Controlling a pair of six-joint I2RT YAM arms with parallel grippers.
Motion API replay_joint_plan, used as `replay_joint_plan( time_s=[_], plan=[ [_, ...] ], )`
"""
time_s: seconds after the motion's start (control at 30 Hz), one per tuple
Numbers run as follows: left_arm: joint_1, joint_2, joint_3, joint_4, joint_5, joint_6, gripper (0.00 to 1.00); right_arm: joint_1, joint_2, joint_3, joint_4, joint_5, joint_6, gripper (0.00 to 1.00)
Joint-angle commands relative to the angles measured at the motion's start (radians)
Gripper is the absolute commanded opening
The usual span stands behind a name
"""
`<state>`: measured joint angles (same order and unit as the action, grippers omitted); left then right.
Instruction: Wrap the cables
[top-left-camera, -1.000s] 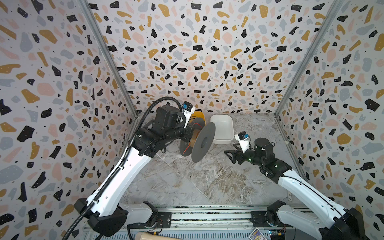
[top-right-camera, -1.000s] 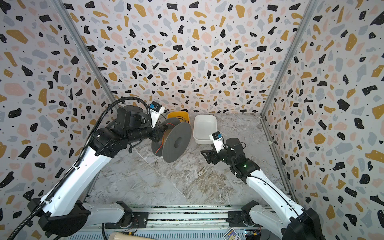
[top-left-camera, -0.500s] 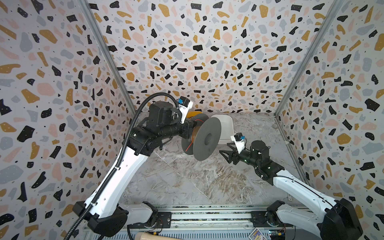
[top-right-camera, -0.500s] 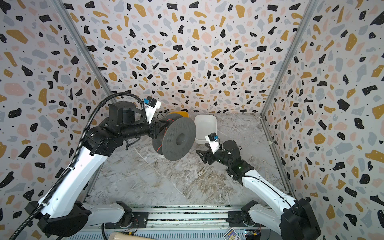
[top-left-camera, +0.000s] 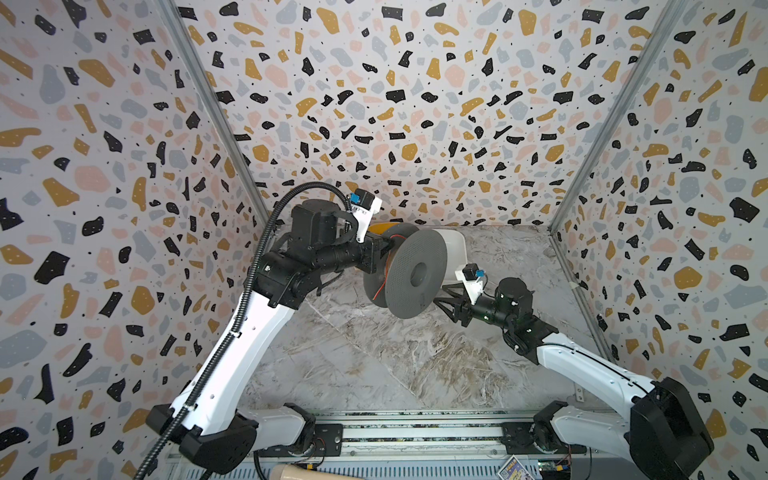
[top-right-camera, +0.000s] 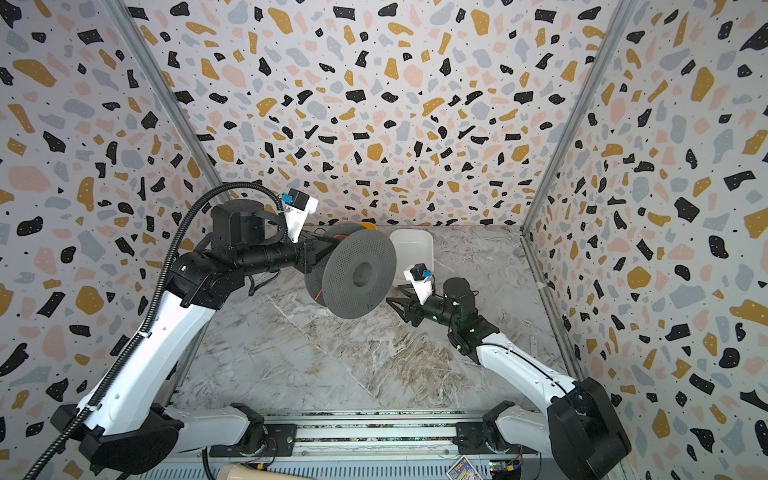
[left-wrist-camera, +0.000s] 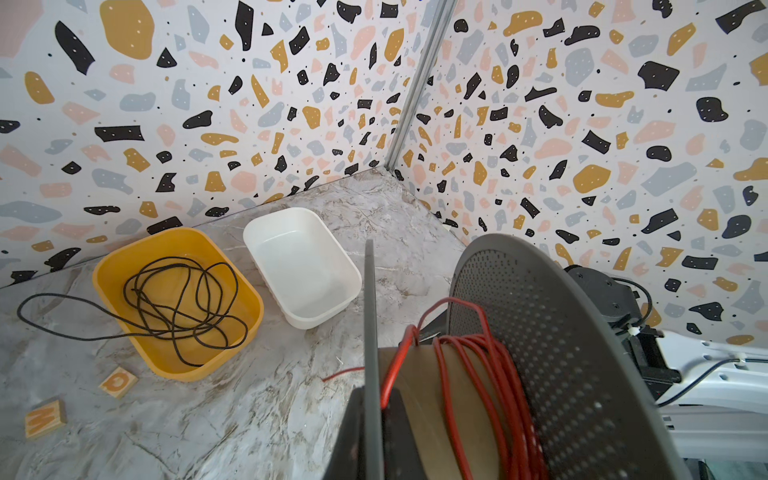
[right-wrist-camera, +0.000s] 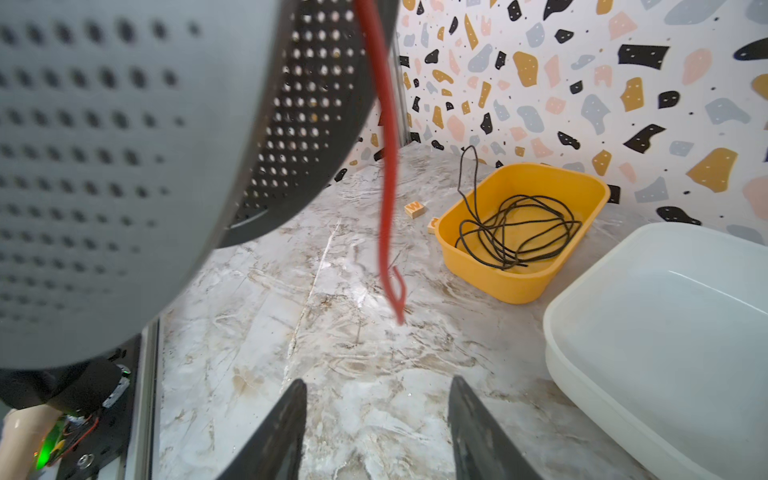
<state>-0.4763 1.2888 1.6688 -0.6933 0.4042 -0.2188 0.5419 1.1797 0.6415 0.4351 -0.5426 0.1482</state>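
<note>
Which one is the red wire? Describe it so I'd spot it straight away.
Look for the big grey perforated spool held up above the marble table. The red wire is wound round its core, one loose end hanging below. Unlike the black wire coiled in the yellow tub, it is bright red-orange and on the spool.

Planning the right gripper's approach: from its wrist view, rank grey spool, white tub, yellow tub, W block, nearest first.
1. Grey spool, close by on the left.
2. White tub, lower down on the right.
3. Yellow tub, farther ahead.
4. W block, beyond it.
</note>
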Motion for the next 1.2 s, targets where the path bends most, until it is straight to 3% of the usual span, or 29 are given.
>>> replay_joint_plan(
  time_s=[0.0, 0.27, 0.8, 0.87, 1.07, 1.17],
  plan=[
    [0.021, -0.032, -0.002, 0.144, 0.07, -0.041, 0.0, -0.004, 0.004, 0.033, 0.048, -0.052, -0.007, 0.52],
    [0.036, -0.032, -0.009, 0.158, 0.095, -0.054, 0.0, -0.02, 0.023, 0.059, 0.061, -0.023, -0.006, 0.49],
    [0.041, -0.042, -0.017, 0.164, 0.11, -0.064, 0.0, -0.022, 0.161, 0.169, 0.124, -0.095, -0.019, 0.43],
    [0.041, -0.043, -0.02, 0.163, 0.11, -0.064, 0.0, -0.022, 0.173, 0.176, 0.13, -0.102, -0.022, 0.39],
    [0.045, -0.045, -0.029, 0.166, 0.106, -0.062, 0.0, -0.022, 0.17, 0.174, 0.13, -0.12, -0.02, 0.11],
    [0.047, -0.039, -0.027, 0.173, 0.115, -0.065, 0.0, -0.022, 0.154, 0.162, 0.136, -0.138, -0.009, 0.05]
  ],
)
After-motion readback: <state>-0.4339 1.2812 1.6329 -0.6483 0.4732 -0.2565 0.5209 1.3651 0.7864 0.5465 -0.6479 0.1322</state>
